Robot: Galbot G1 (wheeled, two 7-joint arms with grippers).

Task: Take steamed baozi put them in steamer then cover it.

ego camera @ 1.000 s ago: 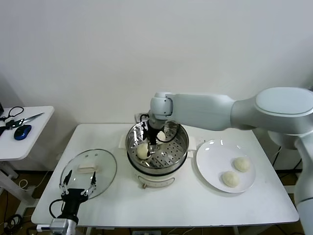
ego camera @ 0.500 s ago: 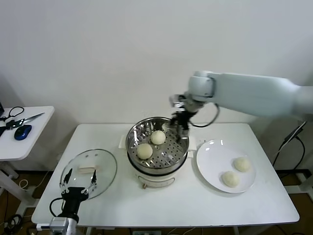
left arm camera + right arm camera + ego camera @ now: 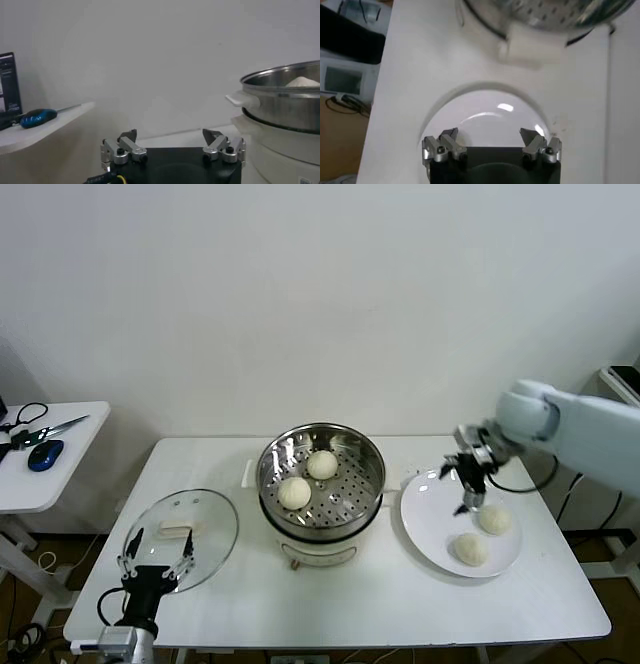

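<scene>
The steamer [image 3: 375, 474] stands mid-table, uncovered, with two baozi [image 3: 322, 465] [image 3: 294, 493] on its perforated tray. Two more baozi [image 3: 494, 519] [image 3: 471, 549] lie on the white plate [image 3: 430, 514] to its right. My right gripper [image 3: 468, 496] hangs open and empty over the plate's far side, just left of the nearer-to-the-wall bun. In the right wrist view the gripper [image 3: 490, 135] faces bare plate [image 3: 485, 112]. The cover [image 3: 215, 529], a glass lid, lies flat at the front left. My left gripper [image 3: 160, 552] waits open at its front edge.
A side table at the far left carries scissors and a blue mouse [image 3: 45, 454]. The steamer's white side handle [image 3: 532, 42] juts toward the plate. In the left wrist view the steamer [image 3: 285, 105] rises to one side of the open left gripper [image 3: 170, 136].
My right arm has lifted out of the steamer and swung right to the plate, empty. Two baozi stay in the steamer. The left arm has not moved.
</scene>
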